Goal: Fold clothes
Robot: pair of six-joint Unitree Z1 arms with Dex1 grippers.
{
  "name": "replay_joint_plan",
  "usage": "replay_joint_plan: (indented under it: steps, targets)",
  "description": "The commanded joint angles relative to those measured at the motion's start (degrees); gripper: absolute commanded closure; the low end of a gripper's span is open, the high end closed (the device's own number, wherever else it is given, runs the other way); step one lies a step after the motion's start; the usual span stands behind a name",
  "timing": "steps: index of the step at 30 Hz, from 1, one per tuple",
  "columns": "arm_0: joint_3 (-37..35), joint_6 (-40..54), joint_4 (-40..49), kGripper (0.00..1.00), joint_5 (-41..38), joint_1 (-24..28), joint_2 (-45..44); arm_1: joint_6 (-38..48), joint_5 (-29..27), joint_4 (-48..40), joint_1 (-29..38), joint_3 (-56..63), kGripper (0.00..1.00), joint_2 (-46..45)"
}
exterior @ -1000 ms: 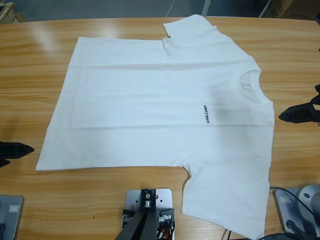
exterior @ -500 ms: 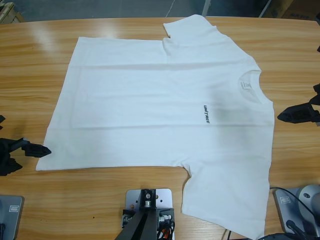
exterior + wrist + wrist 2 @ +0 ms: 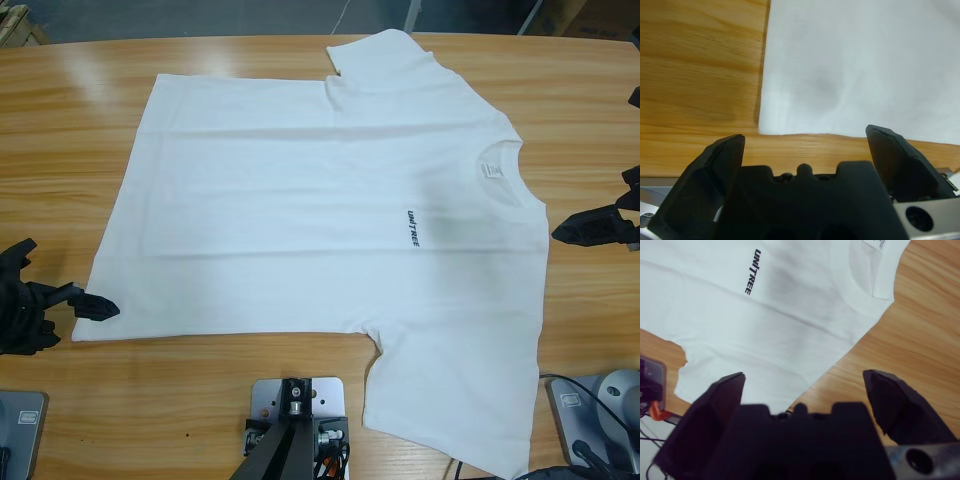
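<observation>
Table (image 3: pixel 250 400) carries the shirt (image 3: pixel 320 200) spread flat, unfolded. Left gripper (image 3: pixel 95 305) has slid in from the edge to the shirt's near hem corner within 1 second, jaws wide, empty. Right gripper (image 3: pixel 565 230) waits beside the shoulder, open, empty.

It looked like a robotics lab or test workshop. A long wooden desk (image 3: pixel 250 400) carried a shirt (image 3: pixel 320 220) laid flat for a trial, and loose cables (image 3: pixel 575 450) trailed at its near edge. Beyond the far edge lay bare grey floor (image 3: pixel 200 18), with cardboard boxes (image 3: pixel 590 15) stacked in the corner.
</observation>
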Motion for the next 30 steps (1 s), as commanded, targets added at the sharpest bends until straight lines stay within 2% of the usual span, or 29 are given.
replay_joint_plan:
  steps: [1, 9, 13, 18, 28, 29, 30]
  targets:
    - [1.6, -0.7, -1.3, 0.064, 0.6, -0.6, 2.9, 0.2, 0.2, 0.1, 0.6, 0.1, 0.041, 1.3]
    - [1.4, -0.8, -1.3, 0.064, 0.5, -0.6, 3.3, 0.2, 0.0, 0.3, 0.6, 0.1, 0.041, 0.8]
    - [1.7, -1.5, -1.6, 0.145, 0.3, -1.8, 2.5, 0.0, 0.0, 0.8, 0.6, 0.1, 0.045, -0.3]
    - [10.1, -4.1, -13.8, 0.163, -2.5, -2.4, 1.2, -0.2, 0.0, 1.4, 0.6, 0.1, 0.046, -1.1]
    - [10.7, -3.9, -15.1, 0.178, -2.2, -2.4, 0.9, -0.5, -0.2, 2.3, 0.6, 0.4, 0.046, -1.4]
    - [10.8, -3.9, -15.0, 0.236, -2.2, -2.4, 0.8, -0.5, -0.2, 2.2, 0.6, 0.5, 0.046, -1.4]
    - [10.8, -4.0, -15.0, 0.363, -2.1, -2.4, 0.7, -0.5, -0.2, 2.2, 0.6, 0.6, 0.046, -1.4]
